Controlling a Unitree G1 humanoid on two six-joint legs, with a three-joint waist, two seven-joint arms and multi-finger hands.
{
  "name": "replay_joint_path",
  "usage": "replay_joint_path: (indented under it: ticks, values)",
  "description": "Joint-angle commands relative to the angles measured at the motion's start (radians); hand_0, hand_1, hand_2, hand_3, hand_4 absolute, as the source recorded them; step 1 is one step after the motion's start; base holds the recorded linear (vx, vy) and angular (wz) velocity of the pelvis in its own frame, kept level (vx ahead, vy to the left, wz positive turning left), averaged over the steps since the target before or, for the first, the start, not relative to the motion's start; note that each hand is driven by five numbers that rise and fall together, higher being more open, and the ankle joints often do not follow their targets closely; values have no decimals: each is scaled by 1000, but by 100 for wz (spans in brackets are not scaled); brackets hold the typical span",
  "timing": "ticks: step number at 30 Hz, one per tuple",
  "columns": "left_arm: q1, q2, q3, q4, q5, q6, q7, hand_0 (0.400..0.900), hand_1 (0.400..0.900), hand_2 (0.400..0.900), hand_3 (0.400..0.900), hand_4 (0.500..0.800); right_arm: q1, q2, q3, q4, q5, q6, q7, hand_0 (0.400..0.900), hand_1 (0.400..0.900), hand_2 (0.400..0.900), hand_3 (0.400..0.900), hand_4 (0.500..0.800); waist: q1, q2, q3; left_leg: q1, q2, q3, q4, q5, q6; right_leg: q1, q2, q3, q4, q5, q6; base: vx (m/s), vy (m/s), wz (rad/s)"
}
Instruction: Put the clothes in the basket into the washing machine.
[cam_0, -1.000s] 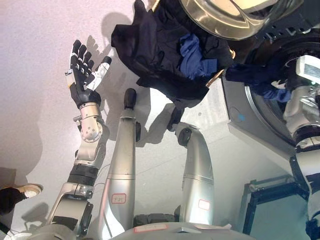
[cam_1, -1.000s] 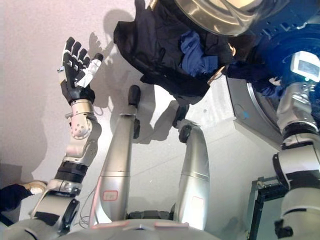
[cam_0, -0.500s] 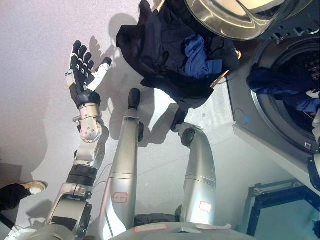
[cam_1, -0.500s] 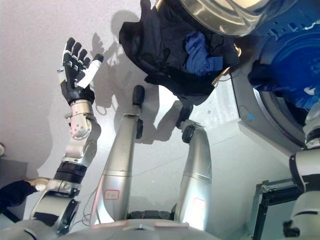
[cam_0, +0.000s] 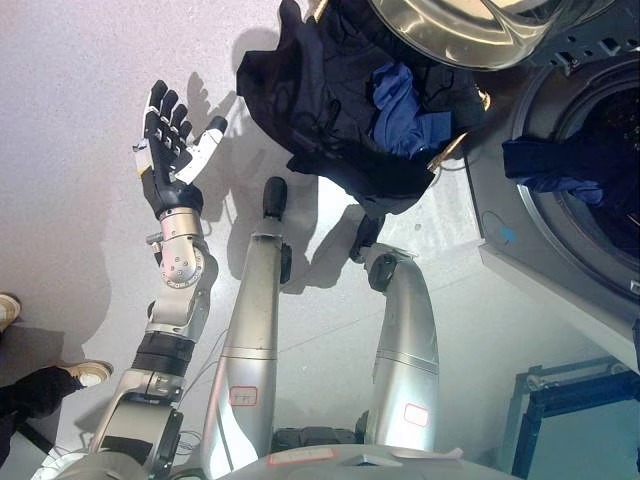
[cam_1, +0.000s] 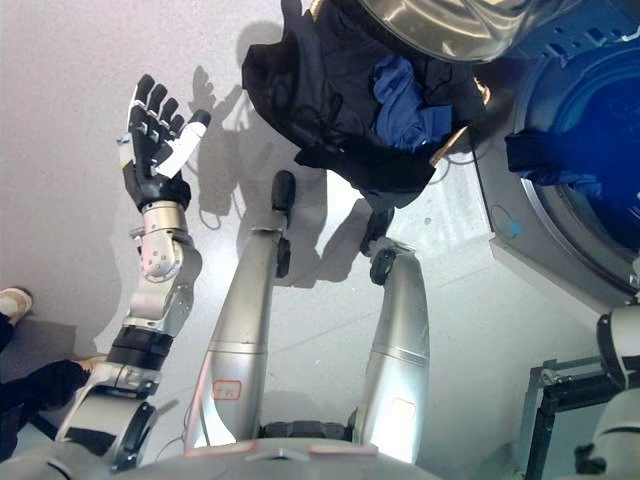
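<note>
A basket (cam_0: 447, 152) lies at the top centre, mostly covered by black clothes (cam_0: 320, 90), with a blue garment (cam_0: 400, 100) on top. To its right stands the washing machine (cam_0: 520, 260) with its round door (cam_0: 450, 30) swung open. A dark blue garment (cam_0: 560, 165) hangs across the mouth of the drum. My left hand (cam_0: 170, 145) is raised at the left, open and empty, well apart from the basket. My right hand does not show; only part of that arm (cam_1: 622, 350) is at the right edge.
A person's shoes (cam_0: 85, 372) and dark trouser leg are on the floor at the lower left. A blue metal frame (cam_0: 570, 400) stands at the lower right, below the washing machine.
My right arm has drawn back from the drum mouth and its hand has left the view. The dark blue garment stays hanging in the drum opening. The left hand has not moved.
</note>
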Motion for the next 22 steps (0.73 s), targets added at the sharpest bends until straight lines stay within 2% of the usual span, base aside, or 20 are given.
replay_joint_path:
  ticks: [1,5,7,11,15,22]
  values:
    - [104,-43,58,-76,20,-74,15,900,900,900,900,800,15,-76,85,-2,56,29,-56,900,900,900,900,800,-64,50,-150,-53,10,-44,16,-78,-3,-58,57,-27,-37,29,7,-10,6,-7]
    - [85,-57,88,-69,13,-74,37,900,900,900,900,800,-6,-28,65,-142,120,-2,-68,900,900,900,900,800,-87,39,-151,-52,18,-43,10,-80,-3,-52,66,-32,-54,34,6,-6,10,-8]
    - [84,-64,106,-74,11,-69,43,900,900,900,900,800,26,-11,25,-286,132,1,-75,900,900,900,900,800,-103,34,-150,-50,19,-42,6,-81,-2,-47,71,-31,-60,32,6,-3,16,-8]
    - [90,-80,141,-69,-1,-64,47,900,900,900,900,800,209,32,-133,-548,130,-1,-84,900,900,900,900,800,-134,27,-144,-49,21,-48,7,-87,1,-43,77,-31,-61,29,6,-6,12,-6]
    - [101,-80,149,-72,-23,-62,30,900,900,900,900,800,396,91,-260,-666,120,-8,-53,900,900,900,900,800,-143,17,-145,-51,19,-51,9,-89,1,-43,79,-34,-59,26,7,-5,2,-2]
    - [114,-71,153,-71,-43,-55,-4,900,900,900,900,800,547,136,-317,-726,147,-64,37,900,900,900,900,800,-148,-3,-142,-44,24,-52,0,-87,3,-37,82,-35,-71,33,9,-16,3,-6]
